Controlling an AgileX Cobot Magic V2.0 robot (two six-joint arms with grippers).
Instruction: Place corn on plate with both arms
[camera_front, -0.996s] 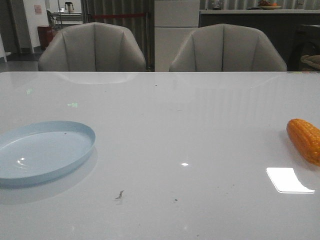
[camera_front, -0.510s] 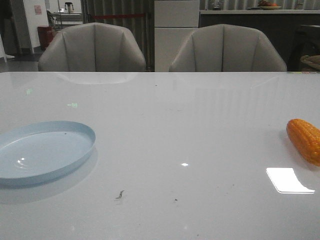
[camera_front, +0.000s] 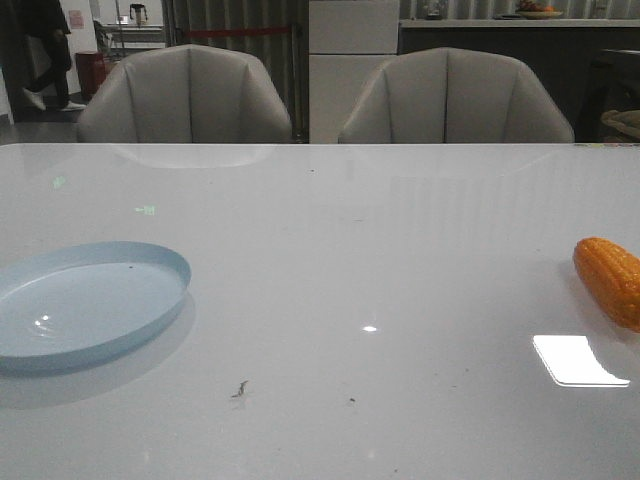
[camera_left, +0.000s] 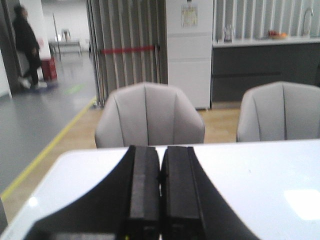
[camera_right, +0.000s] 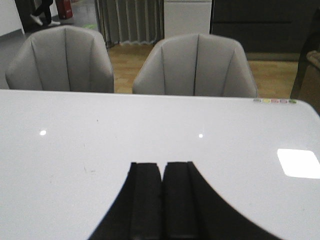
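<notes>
The orange corn (camera_front: 610, 280) lies on the white table at the right edge of the front view, partly cut off by the frame. The pale blue plate (camera_front: 85, 300) lies empty at the left edge. Neither gripper shows in the front view. My left gripper (camera_left: 160, 150) is shut and empty, raised over the table's near left part. My right gripper (camera_right: 162, 166) is shut and empty above bare table. Neither wrist view shows the corn or the plate.
Two grey chairs (camera_front: 185, 95) (camera_front: 455, 95) stand behind the table's far edge. A person (camera_front: 45, 50) walks in the background at far left. A bright light reflection (camera_front: 578, 360) lies on the table near the corn.
A person has walked into view in the background at far left. The corn, the plate and the table have not changed.
</notes>
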